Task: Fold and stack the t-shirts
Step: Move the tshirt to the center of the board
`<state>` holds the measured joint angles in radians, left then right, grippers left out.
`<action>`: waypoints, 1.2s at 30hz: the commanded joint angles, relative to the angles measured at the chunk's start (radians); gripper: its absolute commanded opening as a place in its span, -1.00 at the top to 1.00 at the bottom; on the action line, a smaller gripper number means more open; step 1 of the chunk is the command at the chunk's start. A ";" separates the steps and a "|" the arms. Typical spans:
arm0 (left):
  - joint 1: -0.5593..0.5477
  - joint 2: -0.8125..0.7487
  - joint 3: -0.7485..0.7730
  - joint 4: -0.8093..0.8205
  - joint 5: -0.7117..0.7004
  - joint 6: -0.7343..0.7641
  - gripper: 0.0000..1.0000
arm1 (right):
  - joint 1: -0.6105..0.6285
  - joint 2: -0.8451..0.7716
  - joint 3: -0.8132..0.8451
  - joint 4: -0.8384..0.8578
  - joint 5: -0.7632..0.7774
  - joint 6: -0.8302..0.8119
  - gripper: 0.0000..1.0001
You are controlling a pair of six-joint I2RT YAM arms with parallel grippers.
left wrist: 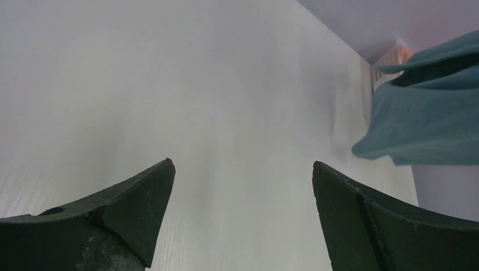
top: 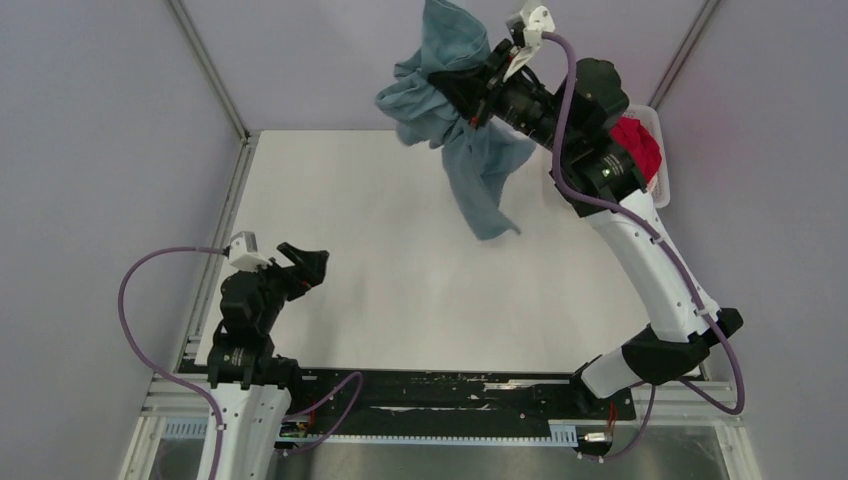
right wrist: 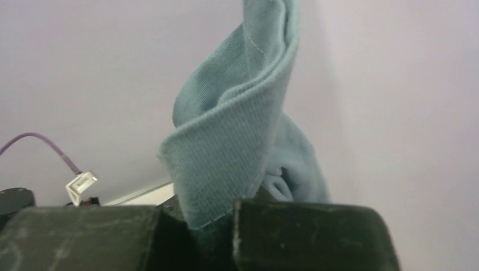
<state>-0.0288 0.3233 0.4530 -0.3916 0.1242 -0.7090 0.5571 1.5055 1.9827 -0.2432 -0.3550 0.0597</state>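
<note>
I am working over a flat white desk. Pale purple walls are standing all around it, and thin metal posts are going up at the far corners. A black strip is running along the near edge, between my two arms.

My right hand is up high over the far side of the desk. It is clamped tight on the teal-blue t-shirt, pinching a fold of the cloth between its fingers. The shirt is all bunched up, not flat. Its long way is running up and down: one end is sticking up above my hand, and the rest is hanging down toward the desk in a long, narrow tail. The tail is pointing down and a little toward my side. I cannot tell if its tip is touching the desk.

My left hand is low over the near left part of the desk. Its fingers are spread wide apart and they are holding nothing. It is well apart from the shirt.

The red t-shirt is lying crumpled in the white mesh basket at the far right edge of the desk, partly hidden behind my right arm.
</note>
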 commanded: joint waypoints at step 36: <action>-0.002 0.764 0.106 -0.021 -0.077 -0.130 -1.00 | -0.187 -0.314 -1.036 -0.087 0.664 0.181 -1.00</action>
<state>-0.0311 0.9024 0.4828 -0.4313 0.1509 -0.7872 0.3653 1.1202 0.9035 -0.5014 0.5224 0.3710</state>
